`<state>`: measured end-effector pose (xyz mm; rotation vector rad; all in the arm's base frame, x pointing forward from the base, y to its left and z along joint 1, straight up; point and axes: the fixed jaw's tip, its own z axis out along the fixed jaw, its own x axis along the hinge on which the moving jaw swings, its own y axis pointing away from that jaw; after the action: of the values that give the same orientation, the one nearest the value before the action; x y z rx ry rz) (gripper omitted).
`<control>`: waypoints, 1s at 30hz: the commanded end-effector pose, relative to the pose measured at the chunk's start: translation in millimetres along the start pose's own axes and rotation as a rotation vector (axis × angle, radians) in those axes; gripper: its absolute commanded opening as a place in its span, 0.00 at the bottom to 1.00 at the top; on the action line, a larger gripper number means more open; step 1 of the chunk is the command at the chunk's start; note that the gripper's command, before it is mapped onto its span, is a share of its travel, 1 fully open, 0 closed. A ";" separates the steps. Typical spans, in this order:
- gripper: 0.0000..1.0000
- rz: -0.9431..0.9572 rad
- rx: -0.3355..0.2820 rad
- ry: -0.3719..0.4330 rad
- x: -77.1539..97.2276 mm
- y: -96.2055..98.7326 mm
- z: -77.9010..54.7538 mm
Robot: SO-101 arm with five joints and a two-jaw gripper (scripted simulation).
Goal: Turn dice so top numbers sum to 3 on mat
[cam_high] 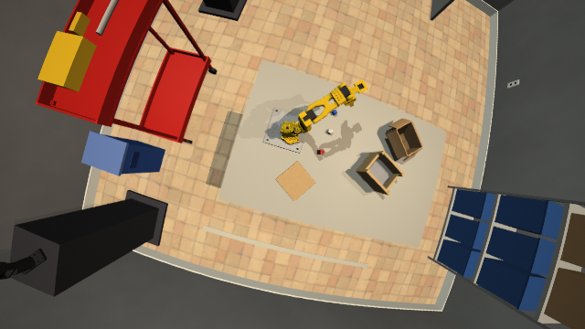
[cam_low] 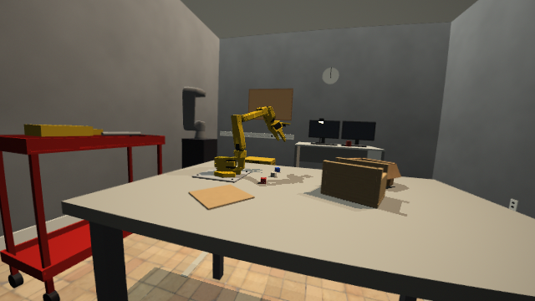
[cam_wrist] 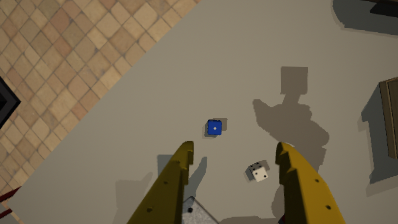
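My gripper is open and empty, high above the table. A blue die lies on the table, ahead of the fingertips in the wrist view; its upper face shows one pip. A white die lies between the blue and red dice; its bright upper face seems to show two pips. A red die lies nearest the mat, its top number too small to read. The square tan mat holds no die.
Two open cardboard boxes stand on the table, on the far side of the dice from the arm's base plate. A red cart stands beside the table.
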<state>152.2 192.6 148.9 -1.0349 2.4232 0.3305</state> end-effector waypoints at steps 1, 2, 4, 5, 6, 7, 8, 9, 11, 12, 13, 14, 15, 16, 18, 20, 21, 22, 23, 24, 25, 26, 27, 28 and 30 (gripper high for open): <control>0.28 0.000 -0.004 0.040 2.6 2.7 -2.5; 0.28 0.001 -0.004 0.045 3.0 2.8 -2.9; 0.28 0.001 -0.003 0.052 3.6 2.8 -3.4; 0.28 0.001 -0.003 0.054 3.8 2.8 -3.5; 0.28 0.001 -0.003 0.055 4.0 2.8 -3.7; 0.28 0.001 -0.003 0.056 4.1 2.8 -3.7; 0.28 0.001 -0.003 0.057 4.1 2.8 -3.8; 0.28 0.001 -0.003 0.057 4.1 2.8 -3.8; 0.28 0.001 -0.003 0.057 4.1 2.8 -3.8; 0.28 0.001 -0.003 0.057 4.1 2.8 -3.8; 0.28 0.001 -0.003 0.057 4.1 2.8 -3.7; 0.28 0.001 -0.003 0.058 4.2 2.8 -3.5; 0.28 0.001 -0.003 0.061 4.5 2.8 -3.0; 0.28 0.001 -0.002 0.067 4.9 2.8 -1.9; 0.28 0.001 -0.001 0.086 6.6 2.7 1.8; 0.28 0.001 0.001 0.118 9.5 2.5 8.0; 0.28 0.001 0.003 0.138 11.5 2.4 11.9; 0.28 0.001 0.005 0.162 13.8 2.2 16.2; 0.28 0.000 0.007 0.188 16.5 2.1 21.0; 0.28 0.000 0.009 0.215 19.6 1.9 26.1; 0.28 0.000 0.011 0.245 22.9 1.7 31.3; 0.28 0.000 0.013 0.275 26.6 1.4 36.7; 0.28 0.000 0.015 0.306 30.5 1.2 42.0; 0.28 0.000 0.015 0.306 30.5 1.2 42.0; 0.28 0.000 0.018 0.337 34.6 0.9 47.2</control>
<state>149.8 190.3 103.9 -1.1335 2.6581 0.1800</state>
